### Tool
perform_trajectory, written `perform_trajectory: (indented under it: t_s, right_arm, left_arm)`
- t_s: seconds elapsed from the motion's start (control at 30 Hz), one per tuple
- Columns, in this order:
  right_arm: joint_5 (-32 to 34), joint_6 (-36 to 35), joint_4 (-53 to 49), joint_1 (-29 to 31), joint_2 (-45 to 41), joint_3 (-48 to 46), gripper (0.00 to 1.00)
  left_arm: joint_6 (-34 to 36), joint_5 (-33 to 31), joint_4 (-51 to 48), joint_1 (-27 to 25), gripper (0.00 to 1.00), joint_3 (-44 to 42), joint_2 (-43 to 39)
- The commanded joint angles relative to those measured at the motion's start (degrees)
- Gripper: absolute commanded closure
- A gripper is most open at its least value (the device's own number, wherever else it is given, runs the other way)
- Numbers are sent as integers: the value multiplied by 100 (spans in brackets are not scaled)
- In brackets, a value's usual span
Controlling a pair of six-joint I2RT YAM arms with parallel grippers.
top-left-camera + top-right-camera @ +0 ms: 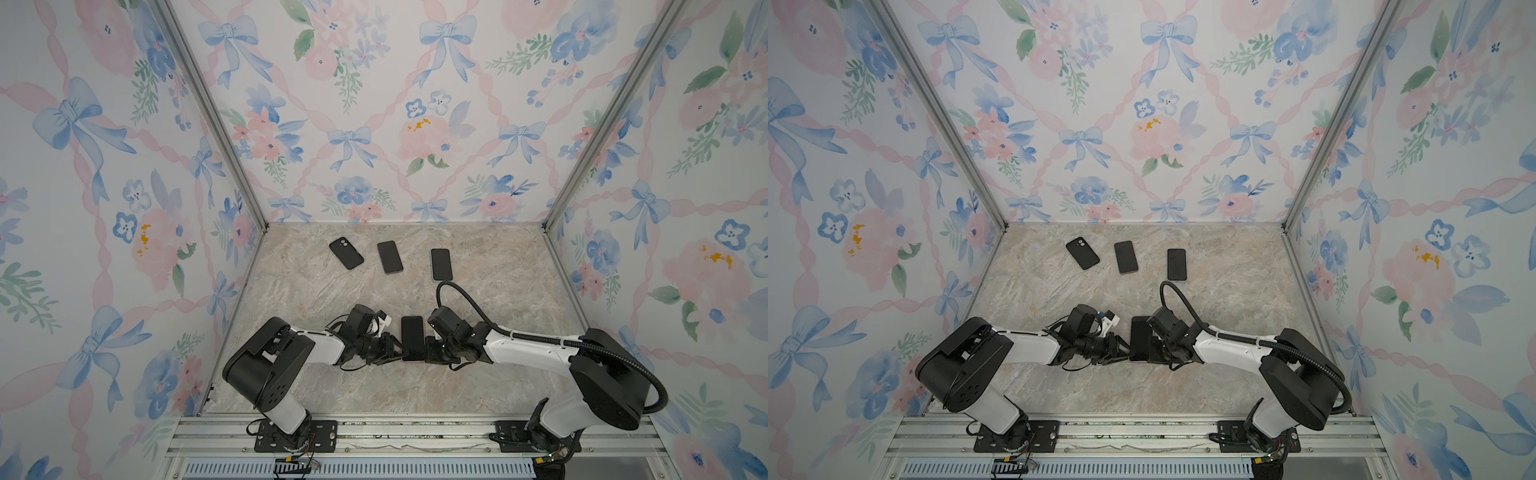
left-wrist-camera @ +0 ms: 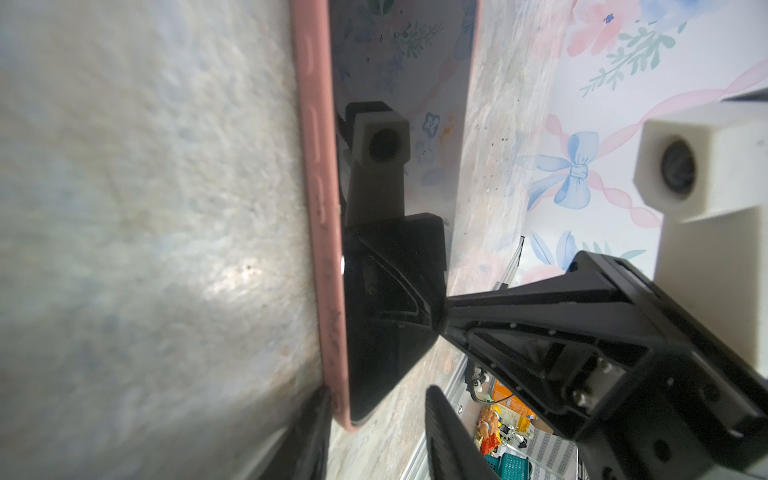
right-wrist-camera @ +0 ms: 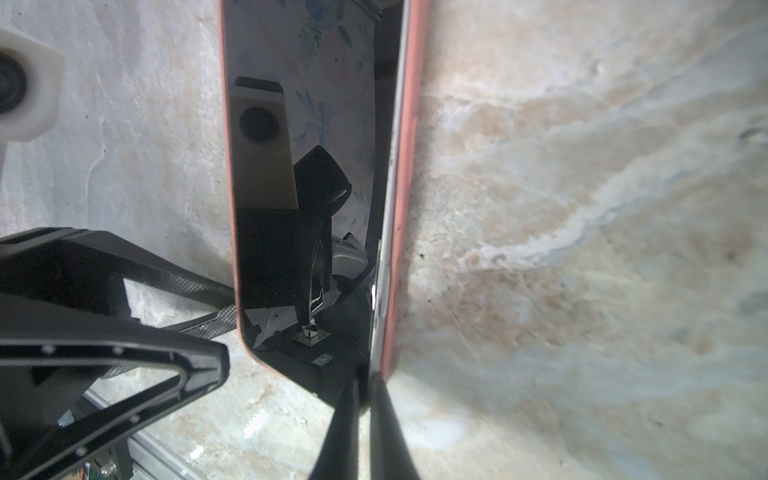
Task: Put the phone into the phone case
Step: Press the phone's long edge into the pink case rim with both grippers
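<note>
The phone (image 1: 412,334) lies screen up in the pink phone case (image 2: 320,208) on the marble table, between my two grippers in both top views. My left gripper (image 2: 378,390) stands open astride the case's near left corner, with one finger low against the case's outer side. My right gripper (image 3: 365,380) is shut on the phone's near right corner. Along that side the phone's silvery edge (image 3: 384,266) shows above the case's wall (image 3: 409,166), so the phone sits a little raised there. The screen (image 3: 307,124) mirrors the arms and the wallpaper.
At the back of the table lie a black case or phone with a camera cutout (image 1: 346,253) and two dark phones, screens up (image 1: 390,257) (image 1: 441,264). Flowered walls close in three sides. The right arm's cable (image 1: 457,291) loops above the table. A metal rail (image 1: 415,432) runs along the front.
</note>
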Motion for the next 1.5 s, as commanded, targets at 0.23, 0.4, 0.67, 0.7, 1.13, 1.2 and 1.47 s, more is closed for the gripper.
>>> perform_trajectory:
  t_s: [0.23,0.4,0.67,0.7,1.13,1.2,1.47]
  right_arm:
    - [-396,105,836,174,806,-215,93]
    - [-496,173,983,173,868,-260,94]
    - [419,-577,-797,70,-140,457,90]
    - [546,-697,-1003,40,-244,558,90]
    - [104,-997,-638,-377,161,610,67]
    - [56,-968,-548,-380,239,567,67]
    - [-78,-796,-199,-251,471,375,69]
  left_arm:
    - [138,-116,-249,-24,60,-57,99]
    - [138,-108,-255,-16,60,-78,98]
    - [129,-111,-273,100,61,-200,-89]
    - [144,-118,-313,125,61,-202,-107]
    - [453,-285,-1044,170,59,151,-17]
    - [467,-263,-1048,161,59,189,43]
    - [449,-228,-915,66,59,255,282]
